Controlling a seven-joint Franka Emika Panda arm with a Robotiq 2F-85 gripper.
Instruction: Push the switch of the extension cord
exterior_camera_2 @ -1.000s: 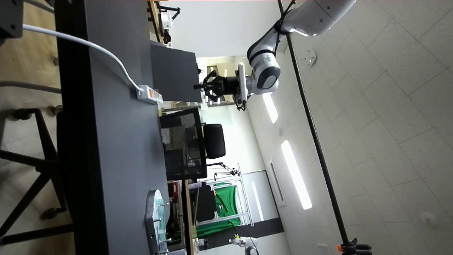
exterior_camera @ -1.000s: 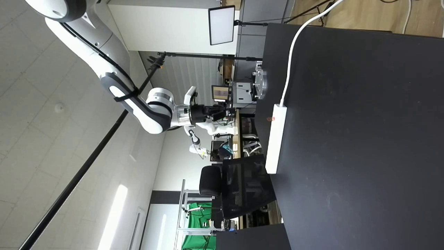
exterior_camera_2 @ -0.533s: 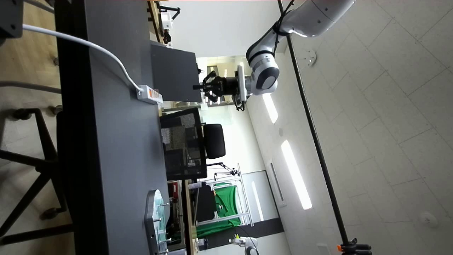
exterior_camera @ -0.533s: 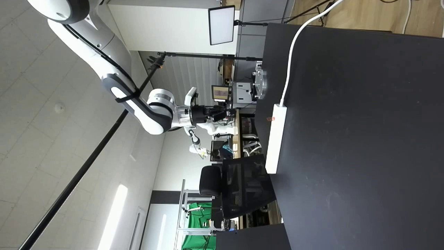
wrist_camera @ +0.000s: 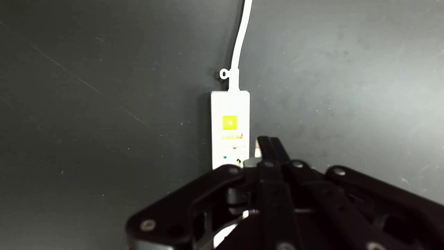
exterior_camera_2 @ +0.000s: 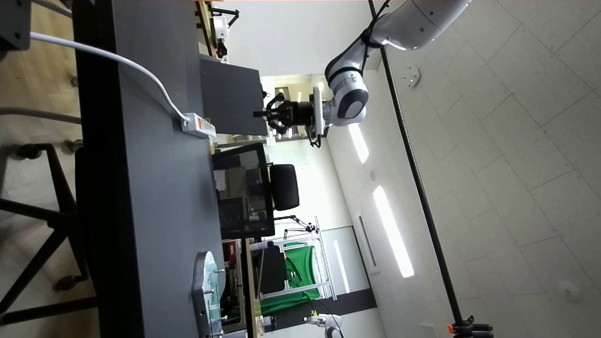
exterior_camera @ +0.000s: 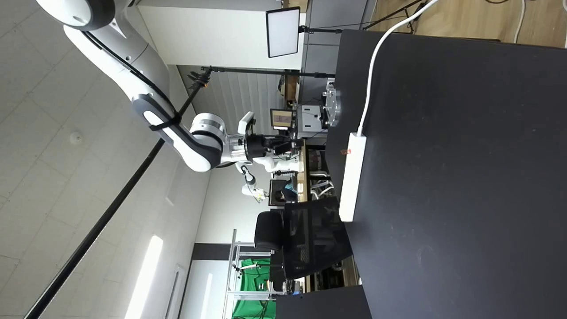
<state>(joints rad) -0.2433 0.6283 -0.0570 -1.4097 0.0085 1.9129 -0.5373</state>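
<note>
The extension cord is a long, narrow white power strip with a white cable, and it lies on the dark table in both exterior views (exterior_camera: 353, 177) (exterior_camera_2: 195, 125). In the wrist view its cable end (wrist_camera: 230, 106) points up the picture, and its lower part is hidden behind the gripper. Its switch (wrist_camera: 230, 123) shows as a bright yellow square near the cable end; it looks orange in an exterior view (exterior_camera_2: 204, 123). My gripper (wrist_camera: 270, 138) is shut, with its fingertips together and nothing between them. It hangs above the table, apart from the strip, in both exterior views (exterior_camera: 301, 142) (exterior_camera_2: 256, 114).
The dark table (exterior_camera: 443, 177) bears the strip. A round clear plate with metal posts (exterior_camera_2: 211, 291) stands on the table away from the strip. A black mesh chair (exterior_camera: 310, 235) stands beyond the table edge. The white cable (exterior_camera: 372, 66) runs off over the table edge.
My gripper has moved slightly closer to the table, still shut. The extension cord has not moved.
</note>
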